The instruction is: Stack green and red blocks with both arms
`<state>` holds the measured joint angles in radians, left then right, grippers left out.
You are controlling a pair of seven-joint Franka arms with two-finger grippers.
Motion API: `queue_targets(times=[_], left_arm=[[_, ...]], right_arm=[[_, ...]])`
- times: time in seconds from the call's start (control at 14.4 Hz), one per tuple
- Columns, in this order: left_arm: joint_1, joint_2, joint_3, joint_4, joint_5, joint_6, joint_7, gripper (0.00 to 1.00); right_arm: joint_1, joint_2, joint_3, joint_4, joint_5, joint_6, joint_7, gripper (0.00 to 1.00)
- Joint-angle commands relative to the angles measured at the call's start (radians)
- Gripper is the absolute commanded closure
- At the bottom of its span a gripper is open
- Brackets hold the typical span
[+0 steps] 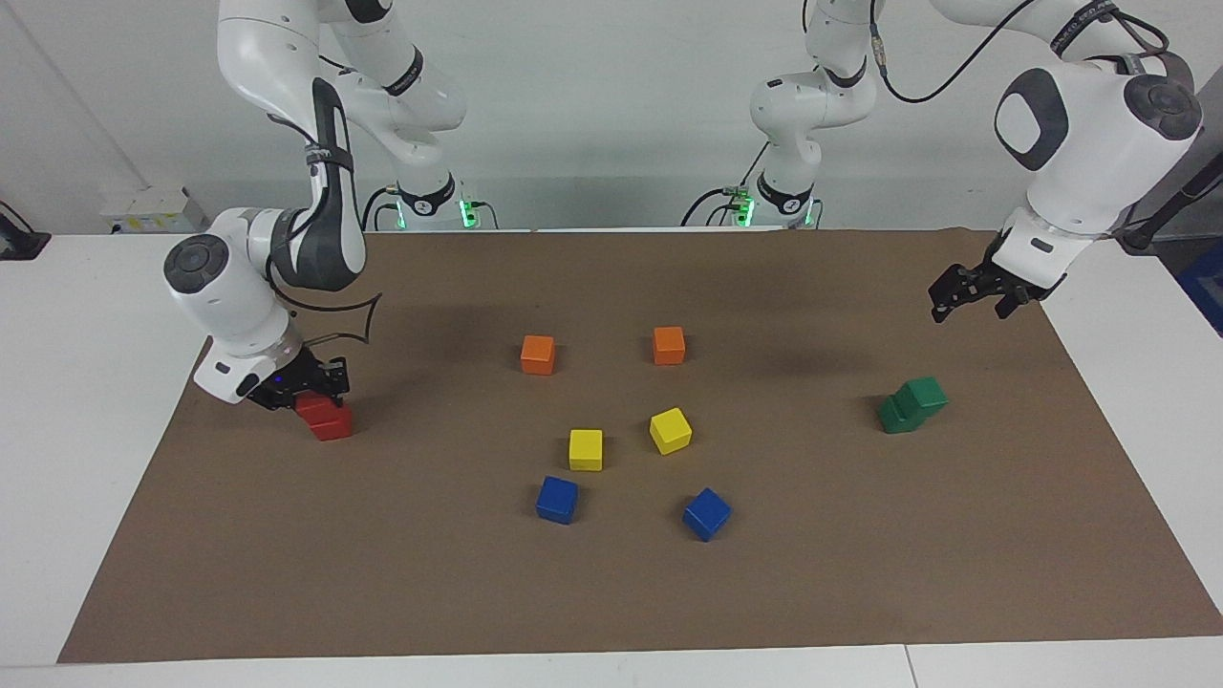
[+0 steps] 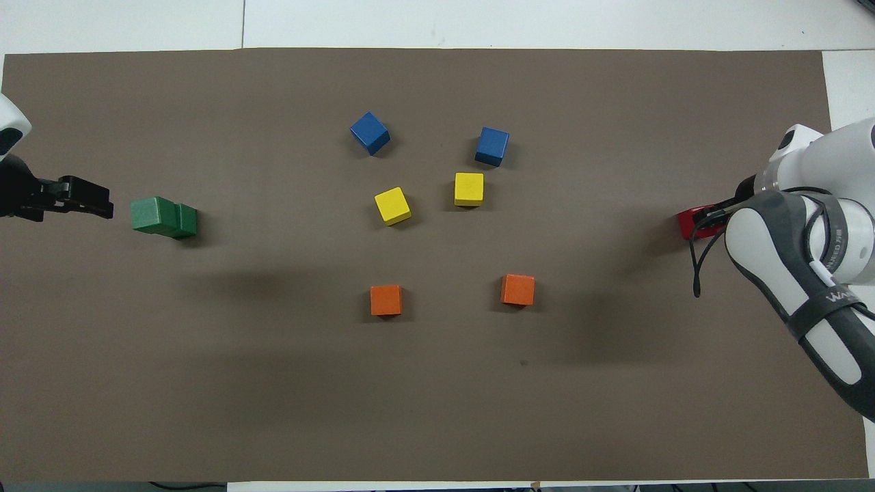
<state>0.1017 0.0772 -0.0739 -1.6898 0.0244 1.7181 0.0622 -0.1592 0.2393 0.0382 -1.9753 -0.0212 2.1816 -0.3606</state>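
On the brown paper mat (image 1: 611, 592), the facing view shows the right gripper (image 1: 304, 390) clenched on the upper of two stacked matte red cubes (image 1: 325, 417); overhead, its arm hides most of them. The left gripper (image 1: 967, 291), released, hangs above the mat near two stacked matte dark green cubes (image 1: 912, 404).

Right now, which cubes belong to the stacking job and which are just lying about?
Job: green stack, finished, left end effector open above it; red stack, right end effector shut on its upper cube.
Lying about: orange cubes, yellow cubes, blue cubes.
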Motion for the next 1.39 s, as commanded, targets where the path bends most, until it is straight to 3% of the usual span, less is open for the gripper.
queue_targets(times=[0.0, 0.21, 0.56, 0.9, 1.18, 1.32], left_arm=[[-0.04, -0.055, 0.009, -0.066, -0.009, -0.018, -0.004, 0.0], [-0.045, -0.123, 0.011, -0.161, -0.009, 0.0, -0.005, 0.0], [-0.065, -0.152, 0.005, -0.2, -0.009, 0.0, -0.009, 0.0], [-0.066, -0.126, 0.006, -0.173, -0.009, 0.055, -0.002, 0.0], [-0.076, -0.057, 0.009, -0.013, -0.018, -0.038, -0.005, 0.0], [-0.076, -0.066, 0.011, -0.025, -0.018, -0.051, 0.001, 0.0]], right_arm=[[-0.011, -0.018, 0.006, -0.025, 0.0, 0.024, -0.009, 1.0], [-0.01, -0.018, 0.006, -0.025, 0.0, 0.024, -0.009, 1.0], [-0.01, -0.009, 0.006, -0.025, 0.0, 0.029, -0.008, 1.0], [-0.011, -0.009, 0.006, -0.025, 0.0, 0.029, 0.0, 1.0], [-0.01, -0.009, 0.006, -0.025, 0.0, 0.029, 0.008, 1.0], [-0.01, -0.009, 0.006, -0.025, 0.0, 0.029, 0.008, 1.0]])
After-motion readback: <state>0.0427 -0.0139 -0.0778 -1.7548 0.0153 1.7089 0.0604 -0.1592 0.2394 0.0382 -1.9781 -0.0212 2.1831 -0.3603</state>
